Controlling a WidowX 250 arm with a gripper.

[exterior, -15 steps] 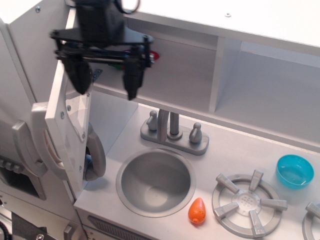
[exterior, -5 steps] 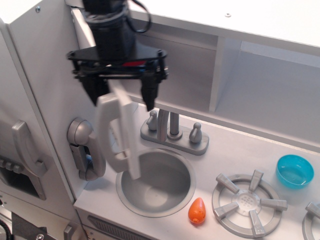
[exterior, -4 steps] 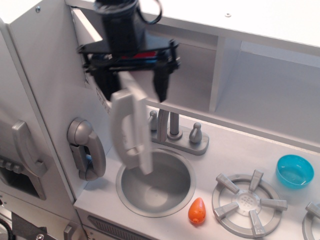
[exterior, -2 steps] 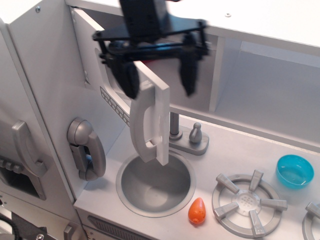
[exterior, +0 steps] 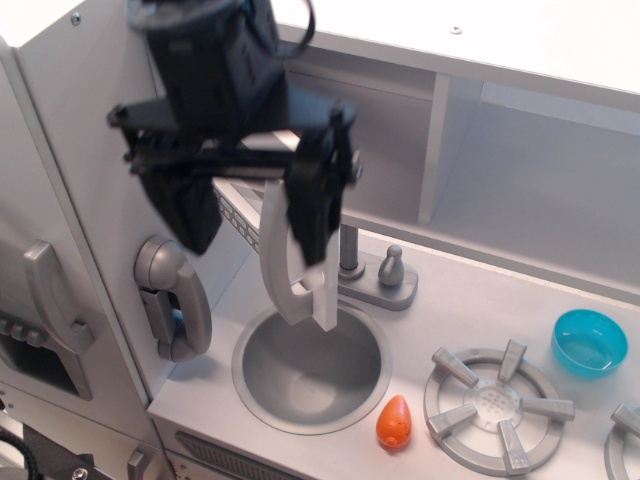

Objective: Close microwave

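Observation:
The microwave door (exterior: 327, 296) stands partly open, swung out over the sink, with its edge and tall vertical bar handle (exterior: 279, 262) facing me. A strip of its small buttons (exterior: 236, 216) shows behind the gripper. My black gripper (exterior: 250, 215) hangs in front of the door, close to the camera, and hides the window and the microwave's opening. Its two fingers (exterior: 309, 210) are spread wide with nothing between them. I cannot tell whether the right finger touches the door.
A round sink (exterior: 311, 366) and a faucet (exterior: 384, 276) lie below the door. An orange toy carrot (exterior: 394, 421) lies by the burner (exterior: 490, 404). A blue bowl (exterior: 589, 341) sits at the right. A grey telephone handset (exterior: 172, 298) hangs at the left.
The door has swung from wide open at the left round to the right, over the sink. The gripper followed it, then came back left and nearer the camera, fingers still apart.

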